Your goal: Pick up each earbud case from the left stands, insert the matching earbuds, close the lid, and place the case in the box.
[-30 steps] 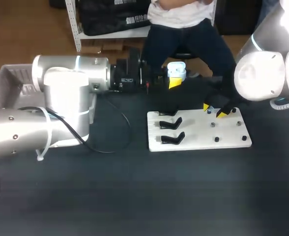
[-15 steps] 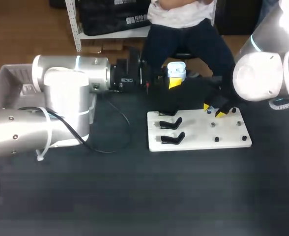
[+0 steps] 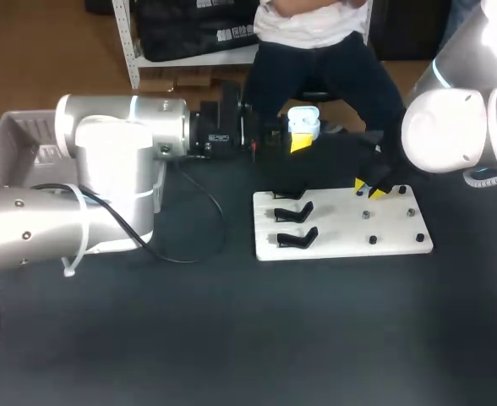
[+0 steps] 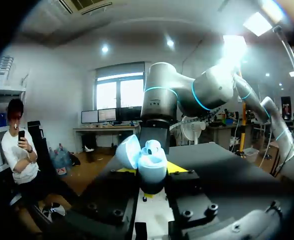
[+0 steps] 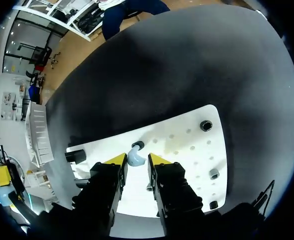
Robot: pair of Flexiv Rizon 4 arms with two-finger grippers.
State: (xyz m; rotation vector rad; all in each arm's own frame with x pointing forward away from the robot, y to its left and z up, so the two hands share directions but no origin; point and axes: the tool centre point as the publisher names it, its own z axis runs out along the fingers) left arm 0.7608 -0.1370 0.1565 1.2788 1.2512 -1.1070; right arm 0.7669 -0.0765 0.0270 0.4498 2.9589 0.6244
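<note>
In the head view my left gripper [image 3: 300, 140] is held at the table's far edge, shut on an open light-blue earbud case [image 3: 303, 123]. The left wrist view shows the case [image 4: 151, 159] upright between the yellow tips of that gripper [image 4: 151, 171], lid tilted back, an earbud in it. My right gripper [image 3: 373, 189] is down over the far right part of the white board [image 3: 341, 241]. In the right wrist view my right gripper [image 5: 137, 161] has its tips part open on either side of a light-blue earbud [image 5: 134, 158] standing on the board [image 5: 187, 145].
Three black case stands [image 3: 295, 213] line the board's left half, all bare. Small dark pegs [image 3: 372, 239] dot its right half. A grey box [image 3: 8, 148] sits at the far left of the table. A black cable [image 3: 204, 241] loops on the dark tabletop left of the board.
The right gripper's fingers have drawn together around the earbud on the board, shifting slightly. The left arm and the case have stayed still.
</note>
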